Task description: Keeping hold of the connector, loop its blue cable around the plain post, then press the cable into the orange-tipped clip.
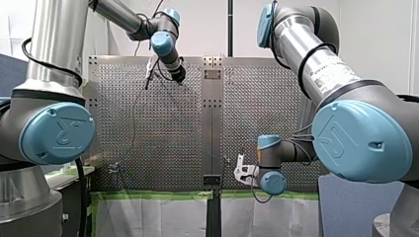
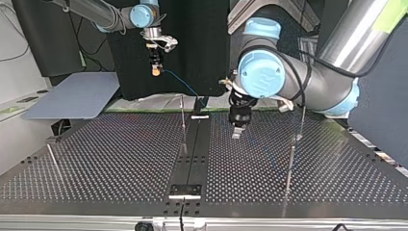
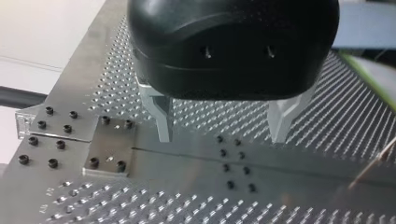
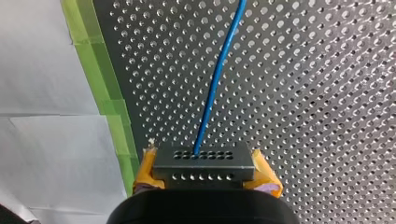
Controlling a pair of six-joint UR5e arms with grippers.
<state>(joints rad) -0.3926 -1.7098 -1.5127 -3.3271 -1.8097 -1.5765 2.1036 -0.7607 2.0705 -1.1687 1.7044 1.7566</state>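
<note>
My right gripper is shut on a grey connector with rows of small holes, a yellow pad on each side of it. The blue cable leaves the connector's face and runs ahead over the perforated plate. In the top view my right gripper holds the connector high above the table's far edge, and the blue cable slopes down towards the centre rail. My left gripper hangs open high above the plate with nothing between its metal fingers. In the top view it sits right of a thin upright post.
Two more thin posts stand on the plate, one at the top view's right and one at its left. A dark centre rail with a bracket splits the table. Green tape edges the plate. A grey board lies beyond.
</note>
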